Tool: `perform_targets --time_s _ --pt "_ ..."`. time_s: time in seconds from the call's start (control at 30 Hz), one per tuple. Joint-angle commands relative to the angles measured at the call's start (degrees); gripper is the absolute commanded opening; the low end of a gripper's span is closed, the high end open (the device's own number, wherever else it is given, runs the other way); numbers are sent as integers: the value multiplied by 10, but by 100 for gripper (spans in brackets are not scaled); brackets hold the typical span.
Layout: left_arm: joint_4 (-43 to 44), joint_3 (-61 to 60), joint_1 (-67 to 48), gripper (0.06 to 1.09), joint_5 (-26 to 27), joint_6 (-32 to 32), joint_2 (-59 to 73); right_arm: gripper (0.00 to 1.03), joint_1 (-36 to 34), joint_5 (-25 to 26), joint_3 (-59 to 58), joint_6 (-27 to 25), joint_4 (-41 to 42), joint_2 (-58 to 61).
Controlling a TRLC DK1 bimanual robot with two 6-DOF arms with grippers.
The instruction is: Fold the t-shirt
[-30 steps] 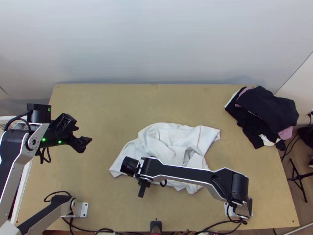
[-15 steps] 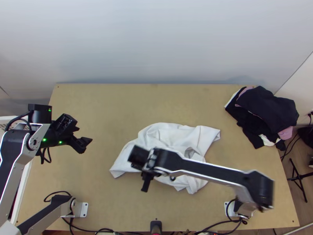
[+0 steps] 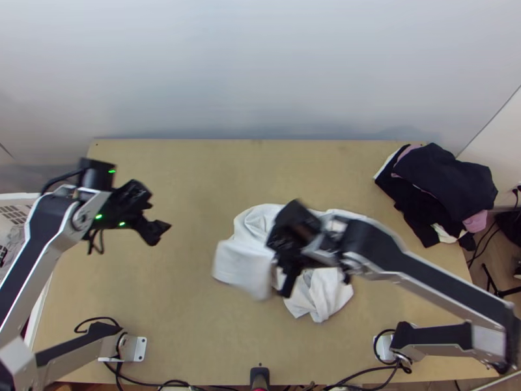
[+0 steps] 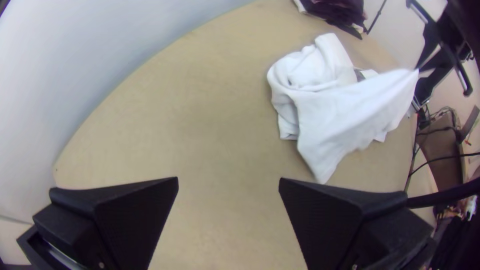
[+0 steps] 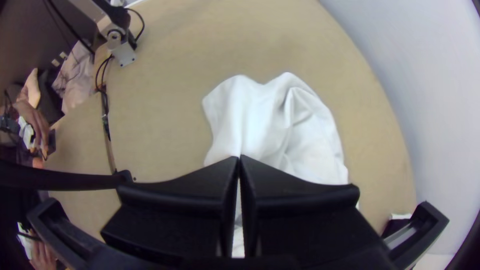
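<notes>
From where I stand, the right gripper [image 3: 286,288] has its flat fingers pinched together on the white t-shirt [image 3: 244,264]. A blurred flap is drawn up into its grip; the rest lies bunched beneath and around it. I can't make out which part is caught. Its own arm crosses over the shirt's right side. Off to its right and beyond, a dark, pink and white clothes pile [image 3: 449,186] sits at the table's far right corner.

The left gripper [image 3: 160,220], well apart on the left, has its fingers spread wide with nothing between them. A white basket [image 3: 16,197] stands on its left, just beside the table's edge.

Bare wood separates the two grippers, with more stretching past both to the far edge. Nearer me than the right gripper, a small black device [image 3: 259,376] stands at the near edge, cables [image 3: 146,383] beside it. The table [image 3: 195,169] is pale wood, backed by a plain pale wall [image 3: 260,65].
</notes>
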Motion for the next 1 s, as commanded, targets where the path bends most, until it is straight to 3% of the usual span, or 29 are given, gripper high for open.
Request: perform_targets --time_s 0.0,0.23,0.63,0.97 --pt "29 54 -78 104 -16 -2 105 3 -112 -10 57 -11 -69 -85" --pt "70 95 -163 104 -26 -18 206 3 -284 -47 120 -4 -76 -92" --pt "79 118 -334 104 -74 -24 282 3 -451 -71 110 3 -64 -107" --pt "107 60 -358 104 -116 -21 266 3 -498 -91 105 -5 -61 -106"
